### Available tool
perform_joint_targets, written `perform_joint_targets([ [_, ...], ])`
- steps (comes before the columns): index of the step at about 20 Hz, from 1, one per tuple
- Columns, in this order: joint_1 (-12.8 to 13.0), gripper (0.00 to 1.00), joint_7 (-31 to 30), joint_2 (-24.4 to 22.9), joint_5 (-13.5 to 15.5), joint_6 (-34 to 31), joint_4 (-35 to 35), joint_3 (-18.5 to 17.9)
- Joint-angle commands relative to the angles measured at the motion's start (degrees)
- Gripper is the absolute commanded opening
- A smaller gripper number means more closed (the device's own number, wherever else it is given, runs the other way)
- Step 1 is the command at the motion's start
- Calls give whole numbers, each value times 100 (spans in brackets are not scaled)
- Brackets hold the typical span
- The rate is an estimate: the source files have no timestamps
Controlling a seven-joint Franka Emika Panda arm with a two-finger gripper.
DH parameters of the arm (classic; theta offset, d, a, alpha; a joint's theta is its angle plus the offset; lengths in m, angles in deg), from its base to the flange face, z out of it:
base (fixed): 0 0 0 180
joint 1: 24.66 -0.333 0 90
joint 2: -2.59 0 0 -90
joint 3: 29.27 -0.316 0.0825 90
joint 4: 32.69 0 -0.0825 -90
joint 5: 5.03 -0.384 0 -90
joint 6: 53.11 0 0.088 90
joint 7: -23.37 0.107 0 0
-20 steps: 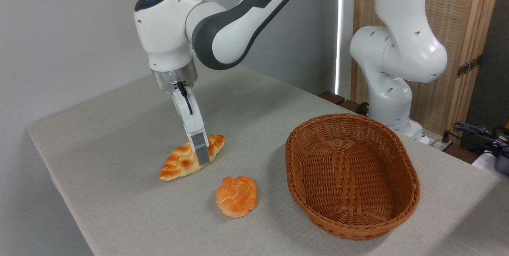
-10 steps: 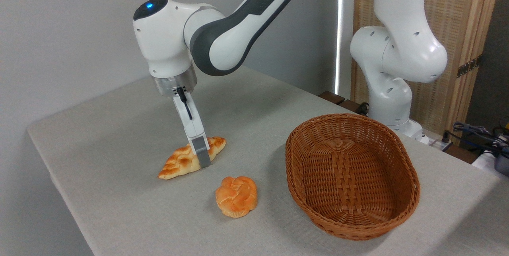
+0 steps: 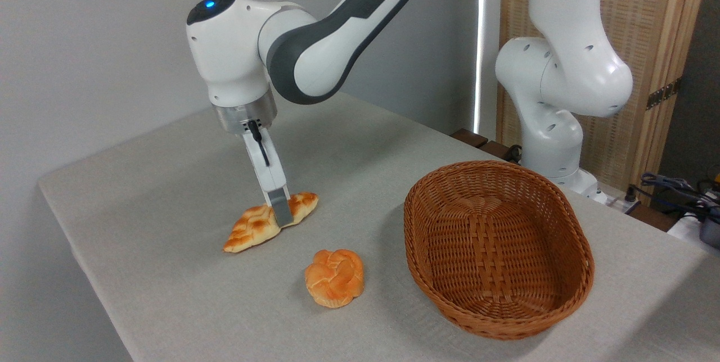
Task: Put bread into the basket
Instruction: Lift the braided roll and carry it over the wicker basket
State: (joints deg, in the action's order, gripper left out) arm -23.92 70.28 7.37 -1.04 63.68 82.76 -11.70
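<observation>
The bread, a long braided golden loaf with pointed ends, lies on the table at left centre. My gripper comes down on its middle. The near grey fingertip presses against the loaf's front side, and the far finger is hidden behind the loaf. The loaf looks pinched between them and still touches the table. The basket, a large oval brown wicker one, stands to the right with nothing in it, well apart from the gripper.
A small round knotted orange bun sits between the loaf and the basket, nearer the front. The arm's white base rises behind the basket. Cables lie at far right. The table's left edge is close to the loaf.
The fingers have drawn in on the loaf, which now looks narrower at its middle. The wrist has shifted a little left and down.
</observation>
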Motion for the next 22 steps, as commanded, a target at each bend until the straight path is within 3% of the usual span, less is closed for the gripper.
perform_joint_targets([
  [1,-101,15,38,-92,14,-1409,-960,-77],
  [5,-205,16,117,-451,67,-2922,-1552,-245],
  [8,-530,16,1228,-1074,-11,-3478,-1211,-288],
  [10,-584,17,2335,-1706,-134,-3418,-483,-778],
  [12,-584,17,3417,-2190,-432,-3383,107,-1130],
  [15,-584,18,4596,-2587,-732,-3199,731,-1614],
  [19,-567,27,5372,-2658,-741,-3075,1198,-2028],
  [22,-514,40,5417,-2650,-741,-2760,1497,-2046],
])
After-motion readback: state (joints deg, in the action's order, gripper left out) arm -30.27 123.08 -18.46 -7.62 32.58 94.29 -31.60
